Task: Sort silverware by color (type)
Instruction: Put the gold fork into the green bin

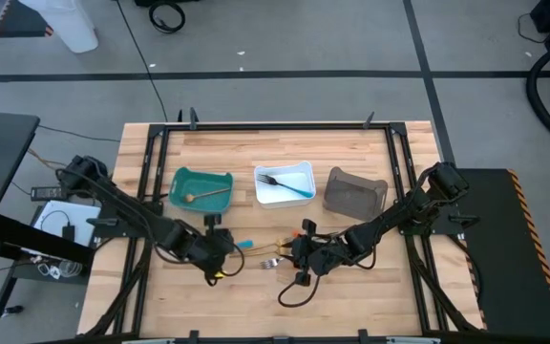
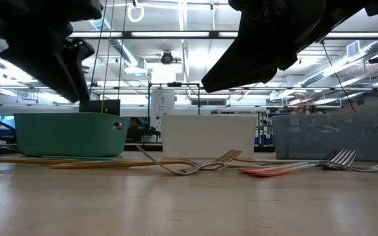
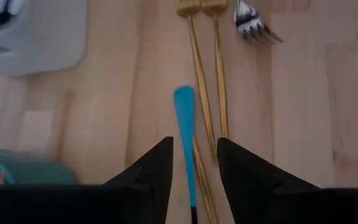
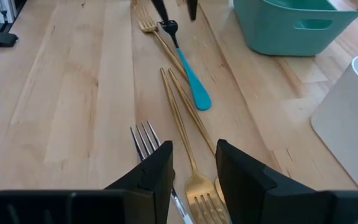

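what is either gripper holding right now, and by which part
Nothing is held. The left gripper is open over the blue-handled utensil, and the right gripper is open over the gold forks. All lie on the table.

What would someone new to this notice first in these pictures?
Probably the three bins lined up across the table's middle: a teal bin holding a gold utensil, a white bin with a blue-handled fork, and a grey-brown bin. Just in front of them, the left tool and right tool face each other, open, over loose cutlery: a blue-handled utensil, two gold forks and a silver fork.
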